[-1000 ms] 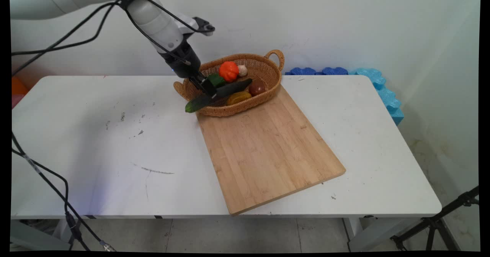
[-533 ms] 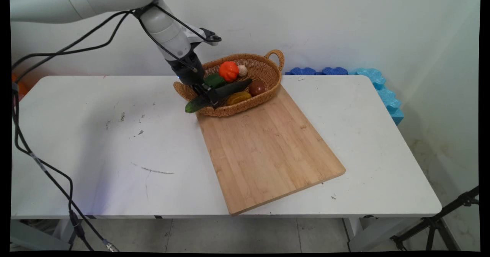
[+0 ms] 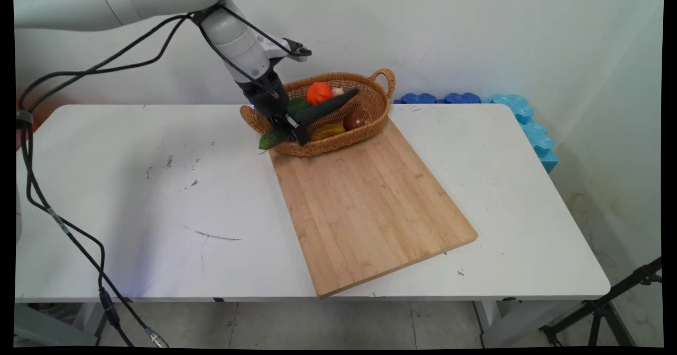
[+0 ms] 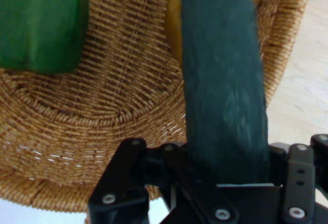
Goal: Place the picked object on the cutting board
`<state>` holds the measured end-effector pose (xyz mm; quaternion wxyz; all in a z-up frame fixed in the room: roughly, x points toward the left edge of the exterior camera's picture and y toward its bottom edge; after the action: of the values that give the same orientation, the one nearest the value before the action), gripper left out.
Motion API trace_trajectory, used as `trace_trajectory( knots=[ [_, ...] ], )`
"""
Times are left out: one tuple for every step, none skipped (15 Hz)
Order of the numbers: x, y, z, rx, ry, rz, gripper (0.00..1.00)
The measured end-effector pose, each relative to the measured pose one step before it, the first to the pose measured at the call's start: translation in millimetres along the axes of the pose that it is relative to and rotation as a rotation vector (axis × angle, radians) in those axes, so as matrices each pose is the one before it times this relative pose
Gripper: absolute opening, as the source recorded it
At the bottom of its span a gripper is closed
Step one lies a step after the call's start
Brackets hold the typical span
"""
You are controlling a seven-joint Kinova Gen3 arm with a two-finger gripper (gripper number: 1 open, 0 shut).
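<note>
Over the wicker basket's [image 3: 370, 112] near-left rim, the gripper [image 3: 292, 130] is clenched on a long dark cucumber [image 3: 317, 112], tilted with its far end raised above the orange pepper [image 3: 318, 92], green pepper [image 4: 41, 24] and other produce inside.

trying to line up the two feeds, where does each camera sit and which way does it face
Main view: fixed above the table's near side, looking down across it toward the wall; shows the white arm, its cables and the tool.
Hand view: rides on the hand, looking along the tool into the wicker basket; its black linkage rises from the bottom edge.
Shared: the cucumber the tool grips, the green pepper, the basket, the cutting board.
</note>
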<state>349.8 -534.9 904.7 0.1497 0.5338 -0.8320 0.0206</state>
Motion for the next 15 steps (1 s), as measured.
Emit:
trace_trajectory(
  knots=[
    [0.36,0.51,-4.82,-0.00055,0.00564,0.00589,0.00],
    [-0.02,0.50,-5.05,-0.00107,0.00493,0.00631,0.00],
    [-0.22,0.73,-6.83,-0.00164,0.00700,0.00752,0.00],
    [-3.45,0.04,-9.00,-0.00065,0.00857,0.00438,0.00],
    [-0.19,0.94,-5.57,-0.00182,0.00568,0.00614,0.00],
    [-0.10,1.73,-7.52,-0.00331,0.00800,0.00876,0.00],
    [-0.36,2.64,-9.61,-0.00464,0.00964,0.01204,0.00],
    [-0.31,2.83,-9.24,-0.00470,0.00939,0.01170,0.00],
    [-0.26,3.01,-8.19,-0.00503,0.00857,0.01047,0.00],
    [-0.17,2.72,-5.61,-0.00445,0.00589,0.00797,0.00],
    [-0.25,4.04,-8.02,-0.00621,0.00862,0.01142,0.00],
    [-0.40,5.48,-8.53,-0.00800,0.00953,0.01362,0.00],
    [-0.42,5.75,-7.23,-0.00768,0.00850,0.01374,0.00],
    [-0.38,5.52,-5.01,-0.00615,0.00539,0.01347,0.00],
    [-0.39,3.42,-2.99,-0.00364,0.00381,0.00790,0.00]
  ],
)
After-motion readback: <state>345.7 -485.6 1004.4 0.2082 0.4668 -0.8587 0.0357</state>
